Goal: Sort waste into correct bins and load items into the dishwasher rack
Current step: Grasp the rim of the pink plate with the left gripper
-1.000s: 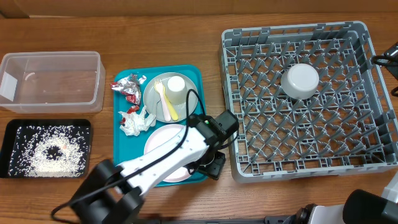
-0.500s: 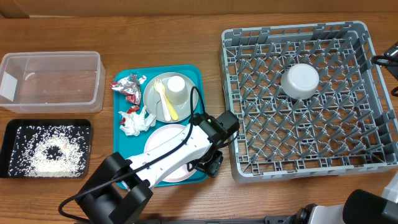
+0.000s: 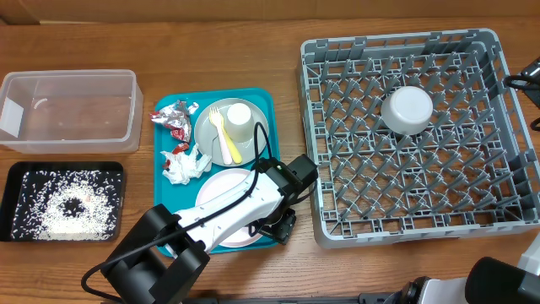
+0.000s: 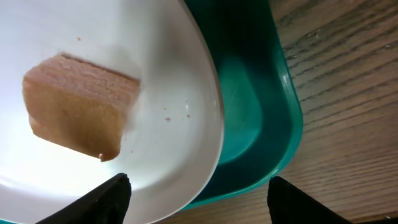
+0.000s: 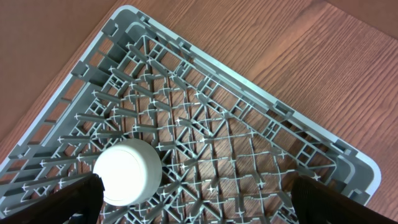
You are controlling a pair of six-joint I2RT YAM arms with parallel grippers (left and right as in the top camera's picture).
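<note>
My left gripper (image 3: 283,226) (image 4: 198,194) hangs open low over the teal tray's near right corner. Its fingers straddle the rim of the pale pink plate (image 3: 216,191) (image 4: 161,74) and hold nothing. An orange-brown food cube (image 4: 78,106) lies on that plate. The grey-green plate (image 3: 209,128) carries the white cup (image 3: 240,120) and a yellow fork (image 3: 224,137). Crumpled napkin (image 3: 186,165) and foil wrappers (image 3: 175,116) lie on the tray's left side. My right gripper (image 5: 199,204) is open and empty above the dishwasher rack (image 3: 337,215) (image 5: 249,124), where the white bowl (image 3: 407,110) (image 5: 127,171) sits upside down.
The teal tray (image 3: 164,203) (image 4: 261,112) lies between the bins and the rack. The clear tub (image 3: 76,114) stands at the far left. In front of it is the black tray (image 3: 13,173), scattered with rice. Bare wood borders the tray's corner.
The left gripper's jaws have spread wider, and it has shifted slightly left along the tray's near right corner. The right arm has not moved.
</note>
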